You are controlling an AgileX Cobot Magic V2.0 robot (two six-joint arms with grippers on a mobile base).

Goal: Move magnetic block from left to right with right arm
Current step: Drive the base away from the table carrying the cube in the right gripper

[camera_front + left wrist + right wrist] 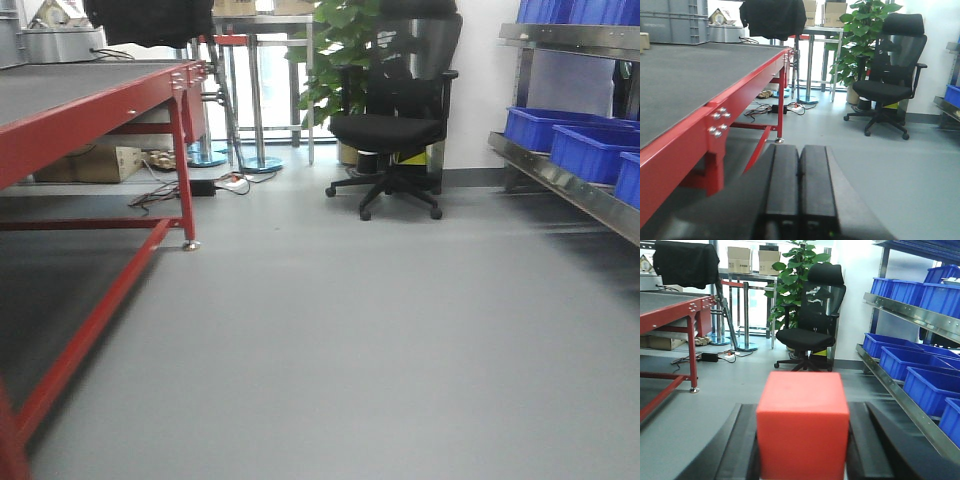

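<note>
Front camera: low, facing across the floor (pixel 350 350) toward the office chair (pixel 392 125). Left wrist camera: looks forward over the left jaws, beside the counter (pixel 685 85). Right wrist camera: forward over the right jaws, close behind the red cube (pixel 802 425). All share the chair.

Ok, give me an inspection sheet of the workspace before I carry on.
Surface: red-framed table, dark top, on the left.
Job's things: cube between the right gripper's fingers.
Clutter: grey crates and black cloth at the table's far end; box beneath it.
Grippers: right gripper shut on the cube; left gripper shut, empty.
Cables: loose cables on the floor by the table's far leg.
Surroundings: chair, plant, blue bins on a shelf at the right.
</note>
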